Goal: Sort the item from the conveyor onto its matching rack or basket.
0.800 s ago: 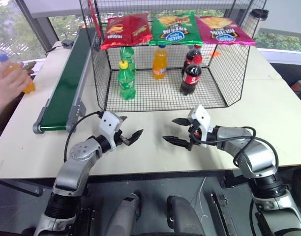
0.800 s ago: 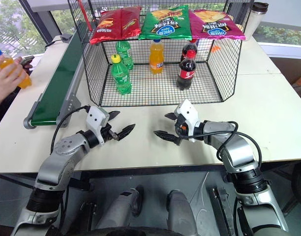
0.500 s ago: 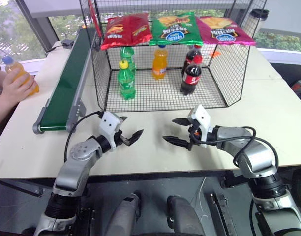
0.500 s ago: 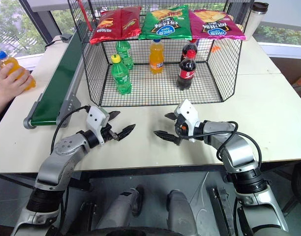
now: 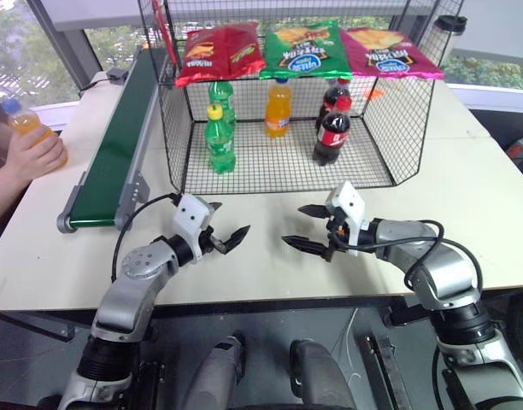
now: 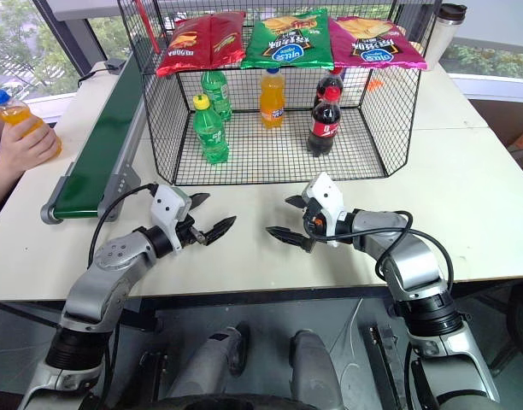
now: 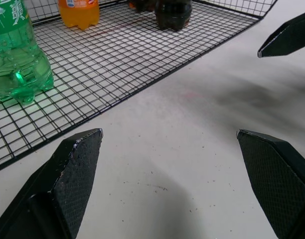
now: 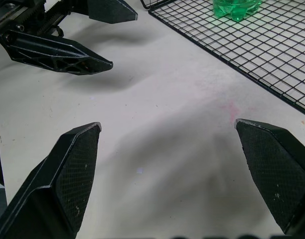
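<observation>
At the far left, beside the conveyor (image 5: pixel 116 145), a person's hand (image 5: pixel 38 158) holds the item (image 5: pixel 24 122), an orange soda bottle with a blue cap, tilted, off the belt. The black wire-mesh basket (image 5: pixel 398 128) stands at the middle back of the table with its open front toward me. My left gripper (image 5: pixel 230 219) and right gripper (image 5: pixel 294 225) hover side by side over bare tabletop in front of the basket. Both are open and hold nothing, as the wrist views confirm for the left gripper (image 7: pixel 169 132) and the right gripper (image 8: pixel 167 123).
Inside the basket stand two green soda bottles (image 5: pixel 219 141), an orange soda bottle (image 5: pixel 278 109) and two cola bottles (image 5: pixel 332 132). Three chip bags (image 5: pixel 300 49) lie on its mesh top. A lidded cup (image 5: pixel 450 26) stands at the back right. The table's front edge runs just below my grippers.
The person's hand has shifted the orange bottle slightly toward the left edge. Both my arms have stayed still.
</observation>
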You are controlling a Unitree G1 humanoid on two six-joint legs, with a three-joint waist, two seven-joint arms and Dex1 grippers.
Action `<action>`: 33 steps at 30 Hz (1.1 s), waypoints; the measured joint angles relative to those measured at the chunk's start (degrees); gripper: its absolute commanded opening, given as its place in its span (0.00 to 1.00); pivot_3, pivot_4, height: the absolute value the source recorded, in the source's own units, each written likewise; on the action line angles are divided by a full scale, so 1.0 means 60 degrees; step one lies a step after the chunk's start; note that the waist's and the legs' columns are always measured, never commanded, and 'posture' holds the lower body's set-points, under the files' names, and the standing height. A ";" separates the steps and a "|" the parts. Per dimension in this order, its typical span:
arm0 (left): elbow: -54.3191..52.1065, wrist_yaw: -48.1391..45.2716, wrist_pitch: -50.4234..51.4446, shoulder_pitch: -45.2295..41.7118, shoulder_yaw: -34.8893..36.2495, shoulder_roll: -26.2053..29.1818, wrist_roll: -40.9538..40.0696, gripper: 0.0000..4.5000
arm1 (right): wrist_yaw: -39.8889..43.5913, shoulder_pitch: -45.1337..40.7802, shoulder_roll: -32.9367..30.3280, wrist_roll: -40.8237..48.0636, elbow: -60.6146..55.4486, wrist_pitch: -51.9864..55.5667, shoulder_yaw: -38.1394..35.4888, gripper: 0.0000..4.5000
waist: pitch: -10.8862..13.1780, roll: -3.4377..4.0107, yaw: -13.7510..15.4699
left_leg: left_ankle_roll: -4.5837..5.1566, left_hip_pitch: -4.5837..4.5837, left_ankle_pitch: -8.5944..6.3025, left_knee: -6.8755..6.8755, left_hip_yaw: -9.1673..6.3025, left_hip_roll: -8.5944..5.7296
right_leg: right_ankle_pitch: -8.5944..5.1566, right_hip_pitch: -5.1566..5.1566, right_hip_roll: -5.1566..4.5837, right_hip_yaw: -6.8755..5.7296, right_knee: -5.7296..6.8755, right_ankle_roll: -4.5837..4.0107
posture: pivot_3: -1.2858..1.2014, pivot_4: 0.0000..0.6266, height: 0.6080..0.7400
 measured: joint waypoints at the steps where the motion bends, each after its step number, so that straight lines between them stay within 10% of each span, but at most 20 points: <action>1: -0.0012 0.0002 0.0055 0.0000 -0.0007 0.0017 0.0000 1.00 | 0.0000 0.0000 0.0000 0.0000 0.0000 0.0000 0.0000 0.99 | 0.0000 0.0000 0.0001 | 0.0000 0.0000 0.0000 0.0000 0.0000 0.0000 | 0.0000 0.0000 0.0000 0.0000 0.0000 0.0000 | 0.52 0.24 0.98; 33: -0.0160 0.0029 0.0347 0.0000 -0.0044 0.0068 -0.0002 1.00 | -0.0001 0.0001 0.0000 -0.0003 0.0001 -0.0061 0.0000 0.99 | 0.0000 0.0000 0.0000 | 0.0000 -0.0003 -0.0001 -0.0002 -0.0001 0.0000 | -0.0001 0.0000 -0.0001 0.0000 -0.0005 0.0001 | 0.52 0.24 0.98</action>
